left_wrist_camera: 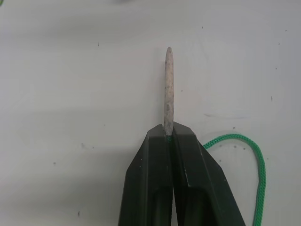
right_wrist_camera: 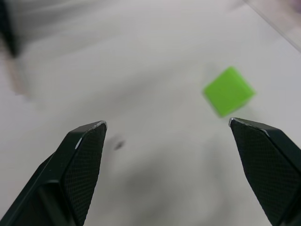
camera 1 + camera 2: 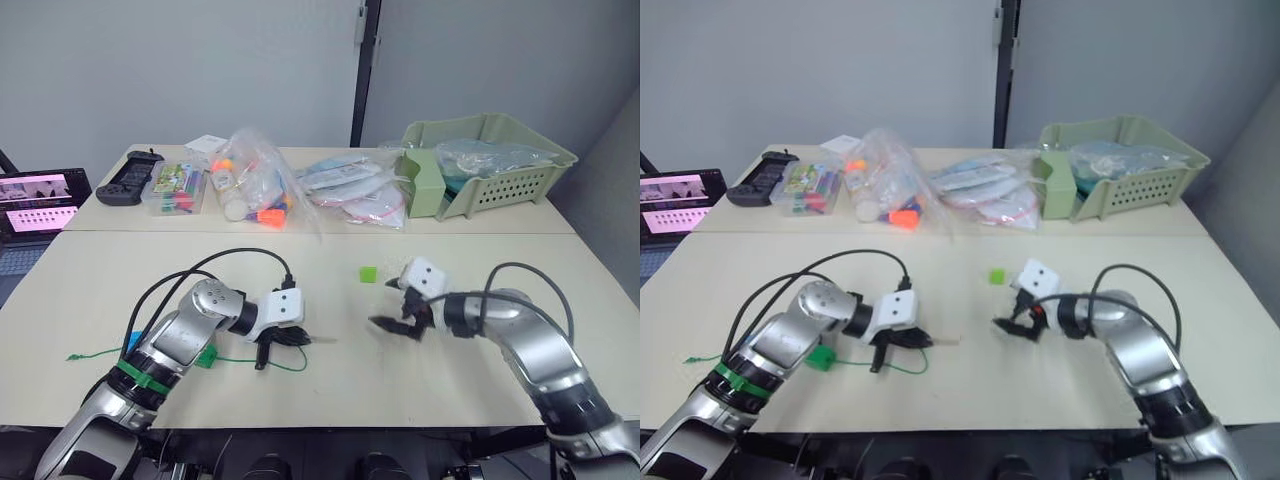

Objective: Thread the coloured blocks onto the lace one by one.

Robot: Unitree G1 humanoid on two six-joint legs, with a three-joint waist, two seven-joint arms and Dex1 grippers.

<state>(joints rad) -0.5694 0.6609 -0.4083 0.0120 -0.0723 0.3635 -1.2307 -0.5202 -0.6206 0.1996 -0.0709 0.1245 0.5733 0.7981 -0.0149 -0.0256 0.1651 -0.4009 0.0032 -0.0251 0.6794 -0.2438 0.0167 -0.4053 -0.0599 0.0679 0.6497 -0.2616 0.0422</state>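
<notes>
My left gripper (image 1: 169,134) is shut on the lace just behind its stiff pale tip (image 1: 168,84), which sticks out past the fingers and points right over the table (image 3: 320,340). The green lace (image 3: 285,366) trails back leftward under the left arm. A dark green block (image 3: 205,357) sits on the lace beside the left forearm, and a blue block (image 3: 133,341) peeks out behind that arm. My right gripper (image 3: 385,305) is open and empty. A light green block (image 2: 229,91) lies on the table just beyond it, closer to one finger (image 2: 263,150).
At the back of the table stand a green basket (image 3: 520,175), clear bags of toys (image 3: 255,185), a clear box of coloured pieces (image 3: 175,190) and a black controller (image 3: 125,185). A laptop (image 3: 35,205) sits off the table's left side.
</notes>
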